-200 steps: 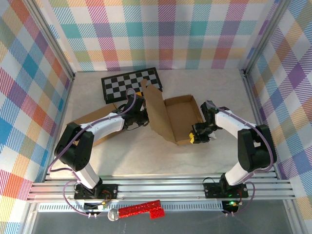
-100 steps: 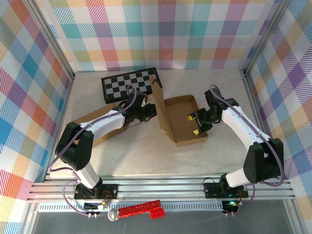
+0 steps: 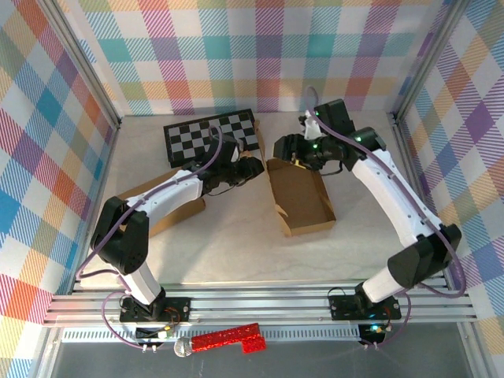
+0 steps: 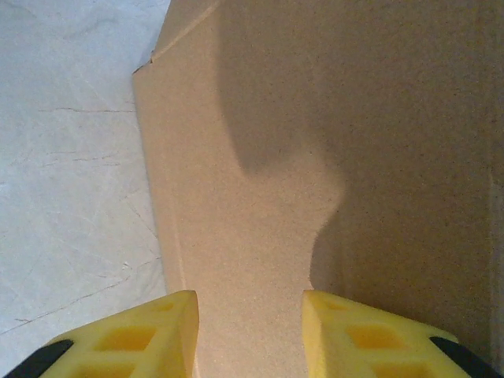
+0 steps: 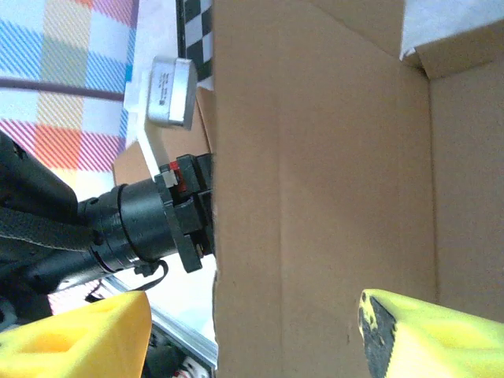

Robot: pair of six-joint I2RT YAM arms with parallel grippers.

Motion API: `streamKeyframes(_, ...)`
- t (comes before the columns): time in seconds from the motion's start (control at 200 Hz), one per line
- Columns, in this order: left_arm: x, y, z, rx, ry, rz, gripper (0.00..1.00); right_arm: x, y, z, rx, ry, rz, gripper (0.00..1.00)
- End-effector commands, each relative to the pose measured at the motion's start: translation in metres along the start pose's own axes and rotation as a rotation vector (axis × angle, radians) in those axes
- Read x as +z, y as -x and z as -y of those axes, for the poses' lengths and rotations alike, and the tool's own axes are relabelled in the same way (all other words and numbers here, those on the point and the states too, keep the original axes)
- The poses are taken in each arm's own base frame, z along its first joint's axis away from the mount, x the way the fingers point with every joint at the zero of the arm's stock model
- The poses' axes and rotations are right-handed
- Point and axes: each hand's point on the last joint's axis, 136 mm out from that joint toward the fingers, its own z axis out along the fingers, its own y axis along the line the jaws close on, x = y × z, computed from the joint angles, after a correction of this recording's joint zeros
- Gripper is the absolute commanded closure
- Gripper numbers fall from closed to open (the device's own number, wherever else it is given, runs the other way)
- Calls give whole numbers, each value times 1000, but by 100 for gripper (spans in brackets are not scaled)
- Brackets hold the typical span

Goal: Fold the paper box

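Note:
The brown paper box [image 3: 303, 201] lies open in the middle of the table, its lid standing nearly upright along its left side. My left gripper [image 3: 252, 167] is pressed against the outer face of that lid. In the left wrist view its yellow fingers [image 4: 142, 339] stand apart, and the flat cardboard [image 4: 315, 157] lies just beyond them with nothing clamped. My right gripper [image 3: 285, 150] hovers over the box's far end and is open. In the right wrist view its fingertips [image 5: 79, 339] stand wide on either side of the lid's edge [image 5: 214, 236].
A black-and-white checkerboard [image 3: 211, 135] lies at the back left. A flat cardboard sheet [image 3: 161, 205] lies under my left arm. The left arm's black wrist [image 5: 126, 228] sits just behind the lid. A red glittery object [image 3: 224, 340] lies below the front rail.
My right gripper let go at the box's near right corner, opened wide and rose to the far end. The lid swung from leaning left to nearly upright, with the left gripper following it upward.

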Motion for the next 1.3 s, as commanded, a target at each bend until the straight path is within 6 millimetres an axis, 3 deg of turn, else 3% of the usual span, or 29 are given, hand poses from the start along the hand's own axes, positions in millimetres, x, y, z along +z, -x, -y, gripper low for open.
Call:
streamKeyframes(0.0, 4, -1, 3, 31, 13, -14, 62, 17, -17, 2, -132, -41, -114, 31)
streamKeyframes(0.36, 12, -6, 13, 51, 12, -42, 62, 42, -18, 2, -163, -96, -140, 38)
streamKeyframes(0.595, 12, -5, 18, 63, 9, -41, 62, 47, -15, 14, -142, -191, -161, 58)
streamKeyframes(0.745, 7, -3, 19, 81, 28, -29, 58, 45, -10, 21, -104, -247, -145, 77)
streamKeyframes(0.98, -24, 2, 21, 138, 93, 10, 51, 23, 8, 27, 46, -342, -18, 100)
streamKeyframes(1.13, -48, 0, 18, 187, 135, 23, 48, 10, 14, 39, 244, -426, 76, 100)
streamKeyframes(1.295, -76, -16, 2, 263, 191, -6, 48, -3, 16, 52, 476, -490, 187, 100)
